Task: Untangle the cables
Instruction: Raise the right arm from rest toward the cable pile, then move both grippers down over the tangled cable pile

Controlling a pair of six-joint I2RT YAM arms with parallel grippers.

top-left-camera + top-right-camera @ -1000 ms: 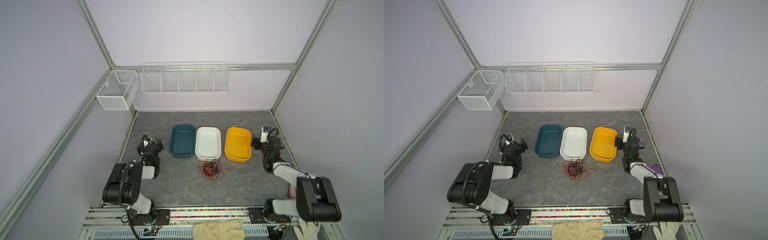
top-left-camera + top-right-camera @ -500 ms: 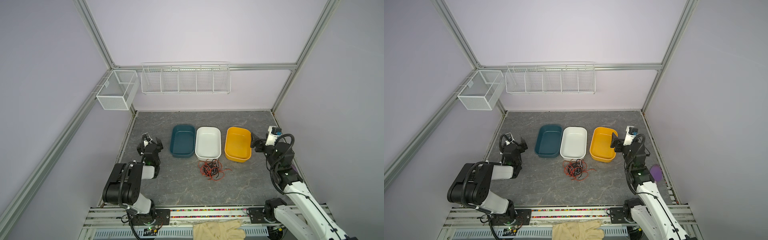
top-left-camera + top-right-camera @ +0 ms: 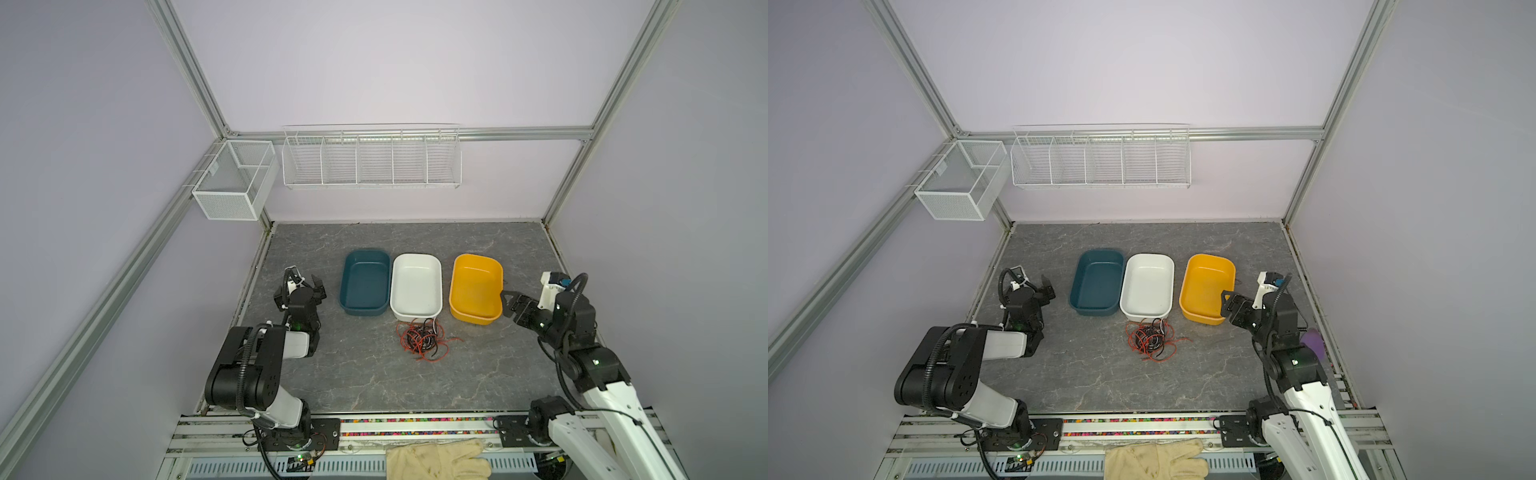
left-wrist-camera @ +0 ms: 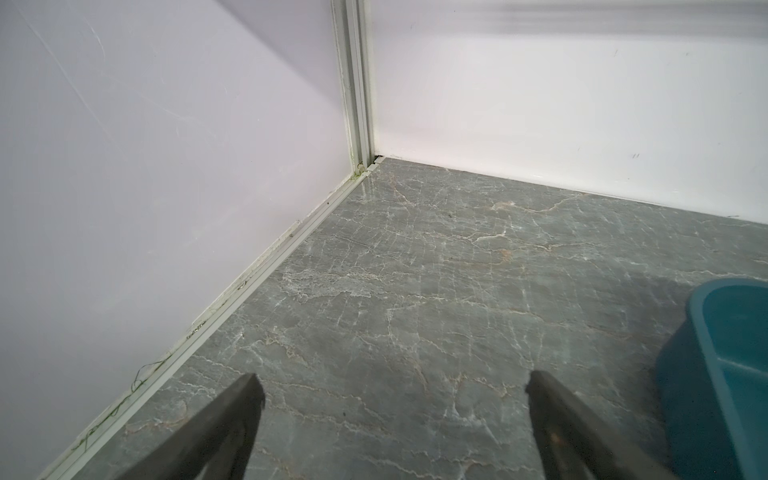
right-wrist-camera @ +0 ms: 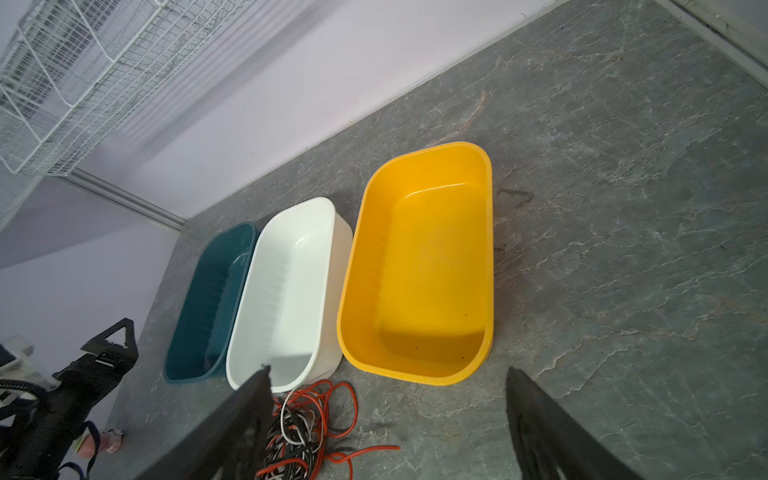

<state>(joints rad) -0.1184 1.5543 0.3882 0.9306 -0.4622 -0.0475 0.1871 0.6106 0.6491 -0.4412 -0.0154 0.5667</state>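
Note:
The cables lie as one tangle of thin red, black and white strands on the grey mat, just in front of the white tray. My right gripper hovers open by the yellow tray's near right corner, to the right of the tangle and apart from it. In the right wrist view the cables sit beside one finger of the right gripper, partly hidden by it. My left gripper stands open over bare mat near the left wall, holding nothing.
Three empty trays stand in a row: teal, white, yellow. Two white wire baskets hang on the walls. A pale glove lies on the front rail. A purple object shows behind the right arm.
My right arm has risen and reached out, bringing its gripper a little toward the front beside the yellow tray's right side. The left arm and the cables have not moved.

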